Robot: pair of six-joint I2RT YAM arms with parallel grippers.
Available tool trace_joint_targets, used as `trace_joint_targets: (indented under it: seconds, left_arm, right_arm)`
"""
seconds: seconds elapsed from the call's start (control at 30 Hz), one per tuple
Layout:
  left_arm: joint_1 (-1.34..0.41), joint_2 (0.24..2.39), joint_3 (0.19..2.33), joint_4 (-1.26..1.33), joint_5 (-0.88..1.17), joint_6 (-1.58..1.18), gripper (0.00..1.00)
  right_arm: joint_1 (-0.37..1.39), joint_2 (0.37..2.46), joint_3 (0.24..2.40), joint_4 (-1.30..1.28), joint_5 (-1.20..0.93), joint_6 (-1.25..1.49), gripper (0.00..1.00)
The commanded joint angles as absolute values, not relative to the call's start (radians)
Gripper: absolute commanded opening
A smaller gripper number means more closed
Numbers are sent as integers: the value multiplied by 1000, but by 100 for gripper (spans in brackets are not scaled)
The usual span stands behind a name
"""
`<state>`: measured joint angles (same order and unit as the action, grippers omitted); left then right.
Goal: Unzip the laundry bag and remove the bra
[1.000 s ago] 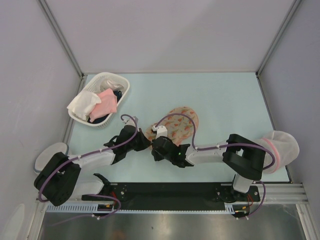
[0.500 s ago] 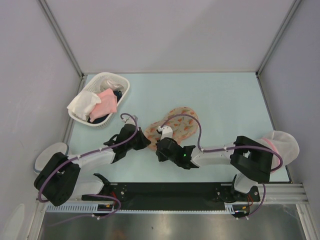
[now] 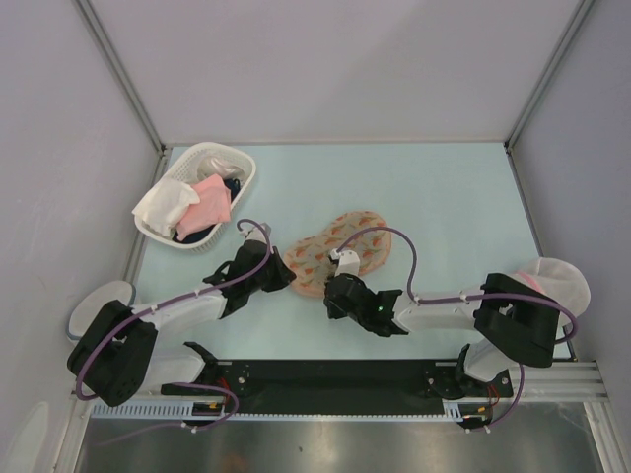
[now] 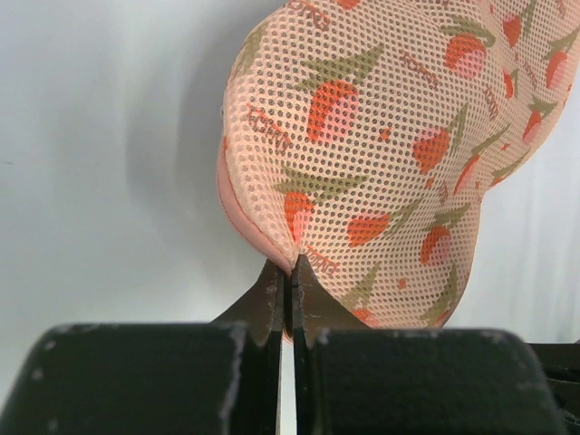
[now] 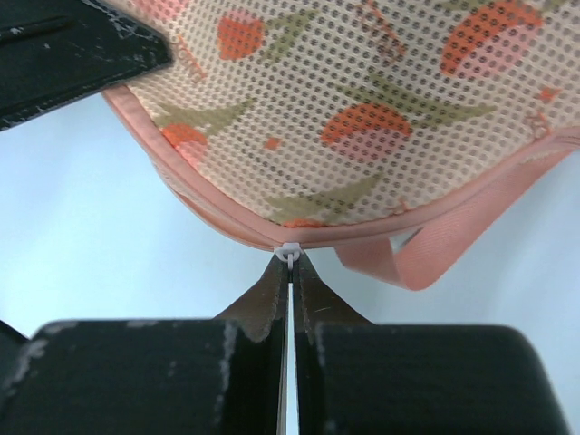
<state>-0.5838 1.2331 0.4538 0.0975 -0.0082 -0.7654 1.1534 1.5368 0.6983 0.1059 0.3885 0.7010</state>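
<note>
While both arms reach in over the table (image 3: pixel 444 197), you have the laundry bag (image 3: pixel 340 251) lying flat near the middle of it, just ahead of the 2 grippers; the left gripper (image 3: pixel 286 276) is at the bag's near-left end, and its wrist view shows the fingers pressed together on the pink-trimmed edge of the laundry bag (image 4: pixel 381 136), the left gripper (image 4: pixel 288 272) lifting that edge slightly; the right gripper (image 3: pixel 342 266) sits at the bag's near side, and from its own camera the right gripper (image 5: pixel 290 263) is closed, with its tips pinching the small white zipper pull (image 5: pixel 288 251) on the seam of the laundry bag (image 5: pixel 362 91); at the far left a white basket (image 3: pixel 242 168) holds a pink cloth (image 3: pixel 210 202), a white cloth (image 3: pixel 163 205) and some dark fabric (image 3: pixel 187 235), though you cannot tell from here whether that is the bra.
</note>
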Motion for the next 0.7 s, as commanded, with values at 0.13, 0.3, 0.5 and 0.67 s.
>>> trace_joint_targets:
  seconds: [0.13,0.3,0.5,0.67]
  left_arm:
    - [-557,1236,511,84,-74,-707,0]
    - [-554,1236,517,81,-77,-701,0]
    - [-554,1265,543,83,-74,-677,0]
    - [-554,1339,615,89,-95,-614,0]
  right_arm:
    - [1131,1488,669,69,442,715,0]
    - [1126,1488,663,71,443,716,0]
    - [1126,1485,664,77,433,710,0]
    - [1129,1485,676,75,407,704,0]
